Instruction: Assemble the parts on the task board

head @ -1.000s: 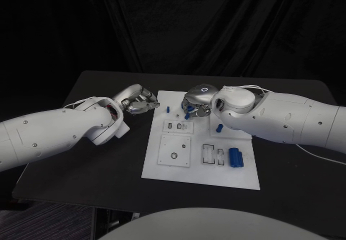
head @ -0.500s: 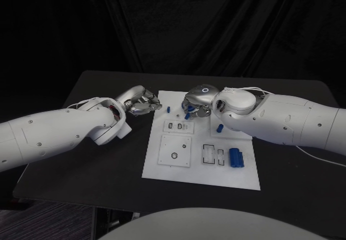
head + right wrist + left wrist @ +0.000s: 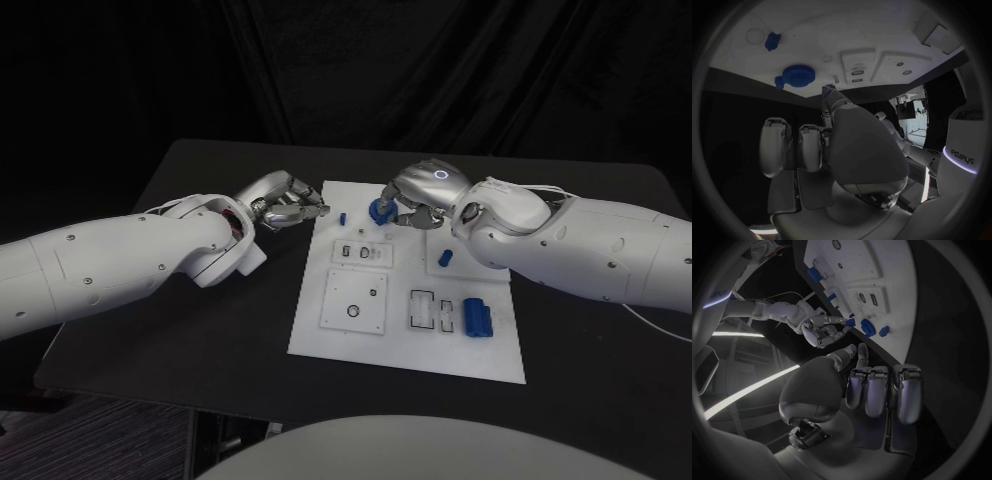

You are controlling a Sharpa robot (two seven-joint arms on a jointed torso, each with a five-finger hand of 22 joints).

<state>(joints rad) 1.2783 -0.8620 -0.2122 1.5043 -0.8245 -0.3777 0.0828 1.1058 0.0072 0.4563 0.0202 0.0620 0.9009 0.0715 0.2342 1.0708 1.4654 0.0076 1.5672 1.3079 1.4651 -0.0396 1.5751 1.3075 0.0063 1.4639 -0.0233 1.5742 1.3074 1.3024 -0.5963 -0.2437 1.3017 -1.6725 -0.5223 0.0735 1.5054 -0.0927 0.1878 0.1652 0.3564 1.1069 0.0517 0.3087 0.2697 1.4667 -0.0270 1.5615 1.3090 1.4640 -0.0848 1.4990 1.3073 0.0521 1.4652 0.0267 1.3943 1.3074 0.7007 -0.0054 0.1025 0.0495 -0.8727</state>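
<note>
The white task board (image 3: 411, 345) lies in the middle of the black counter (image 3: 188, 330), its long sides running from the near edge toward the far edge.

The left hand (image 3: 284, 201) sits just off the board's far left corner, over the bare counter. Its fingers (image 3: 877, 390) are curled in together with nothing between them.

The right hand (image 3: 418, 198) hangs over the board's far edge. Its fingers (image 3: 809, 146) are bent inward side by side. A small blue piece (image 3: 829, 88) shows at the tip of one of them, but I cannot tell whether it is pinched there.

A round blue gear (image 3: 381, 212) sits on the board near its far edge, right beside the right hand, and a small blue peg (image 3: 346, 217) stands close by it, toward the left hand. Further in, a small blue part (image 3: 446, 258) lies near the board's right side, and a larger blue cylinder (image 3: 479, 317) lies toward the near right corner, next to white rectangular slots (image 3: 420, 308). A square panel with an oval hole (image 3: 353, 298) occupies the board's left half.
</note>
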